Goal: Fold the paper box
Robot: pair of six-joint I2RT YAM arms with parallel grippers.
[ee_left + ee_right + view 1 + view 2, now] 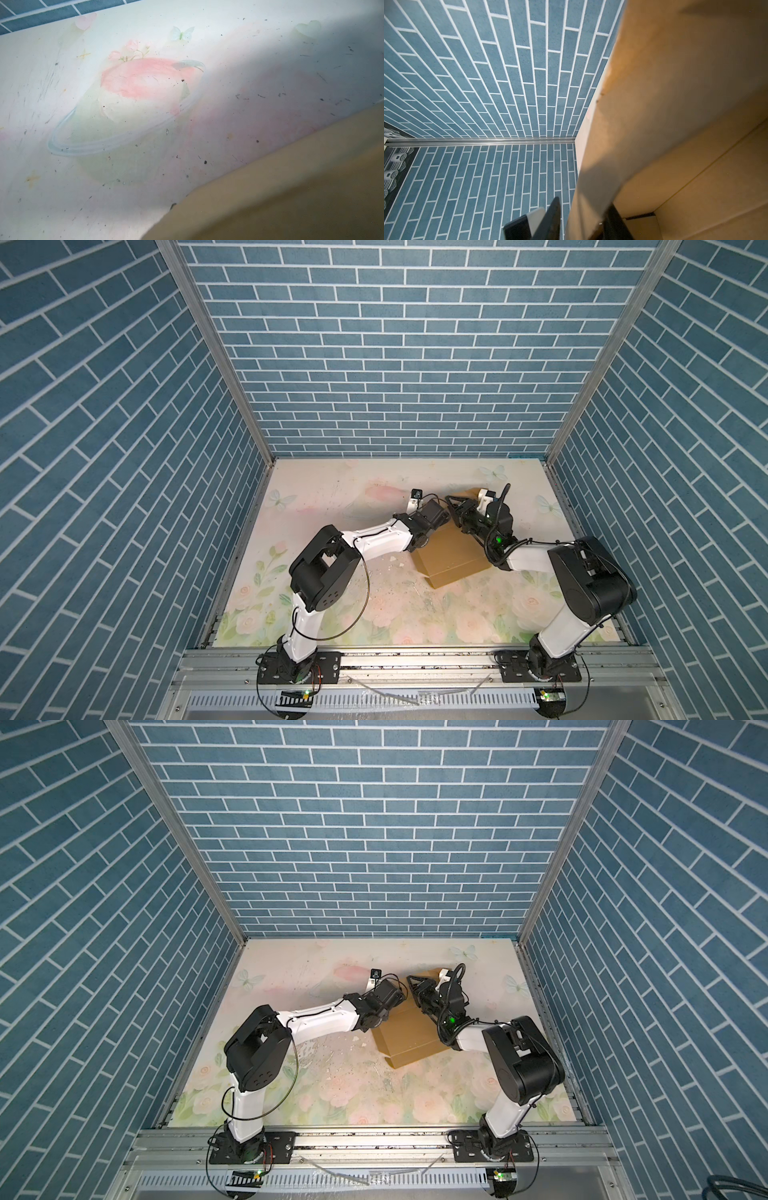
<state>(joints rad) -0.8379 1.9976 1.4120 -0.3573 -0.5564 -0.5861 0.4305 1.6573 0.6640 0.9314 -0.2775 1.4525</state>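
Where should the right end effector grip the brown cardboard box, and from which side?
I'd grip the brown cardboard box by its raised far flap, near the free edge, from the right arm's side: that panel is thin and stands up, and the right end effector straddles it.

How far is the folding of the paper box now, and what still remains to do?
Looks done: the near side of the paper box is creased up into a low wall. In hand: the right gripper has its fingers on both sides of the raised far flap, one not touching; the left gripper is at the box's left edge. Left: that flap stands open, so closing remains.
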